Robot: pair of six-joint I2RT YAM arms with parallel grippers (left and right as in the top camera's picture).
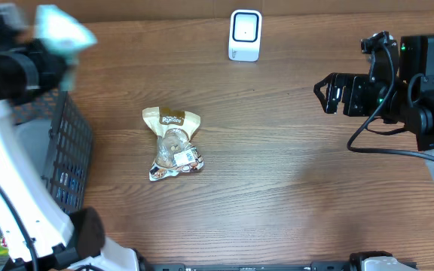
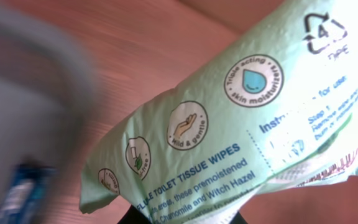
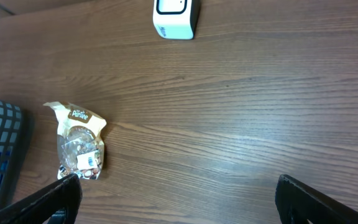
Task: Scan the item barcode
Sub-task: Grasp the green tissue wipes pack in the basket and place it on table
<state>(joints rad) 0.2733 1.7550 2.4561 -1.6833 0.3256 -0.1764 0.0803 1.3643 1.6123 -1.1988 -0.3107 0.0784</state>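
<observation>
Blur obscured the left end effector (image 1: pixel 38 54), clenched on a crinkled green plastic wipes pack (image 2: pixel 241 118). The right end effector (image 3: pixel 179 202) stood released.

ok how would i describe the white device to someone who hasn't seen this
Start at the wooden table and go to its far edge, at the top of the overhead view. Near the middle of that edge stands the white device, boxy with a dark-rimmed window on its face, unlike the crinkly tan snack bag mid-table.

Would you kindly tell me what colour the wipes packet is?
The soft wipes packet is mint green with blue print; left wrist view.
</observation>
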